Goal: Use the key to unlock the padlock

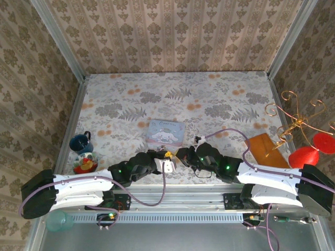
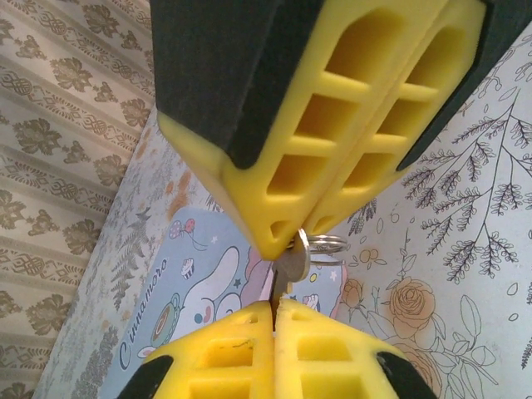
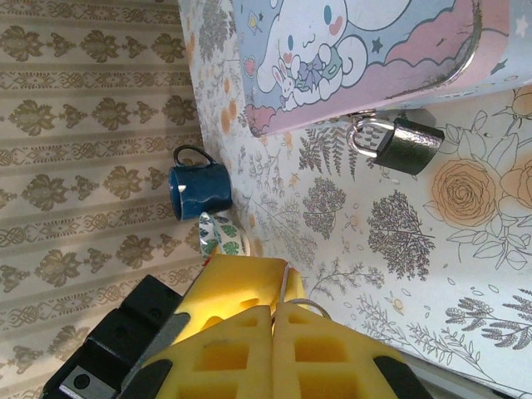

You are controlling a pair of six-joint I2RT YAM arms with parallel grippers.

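Progress is early: left hand [image 2: 278, 241] and right hand [image 2: 273, 312] both clamp the key [image 2: 289, 264] over the middle of the counter [image 1: 220, 94], while the padlock [image 3: 403, 143] hangs shut and untouched from the tin's clasp.

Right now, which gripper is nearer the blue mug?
Left. The left gripper is at the near edge of the tin, well to the right of the blue mug. The right gripper meets it tip to tip from the right, both shut on the key.

Left tool [image 2: 273, 307] closed, right tool [image 3: 272, 314] closed, tips facing.
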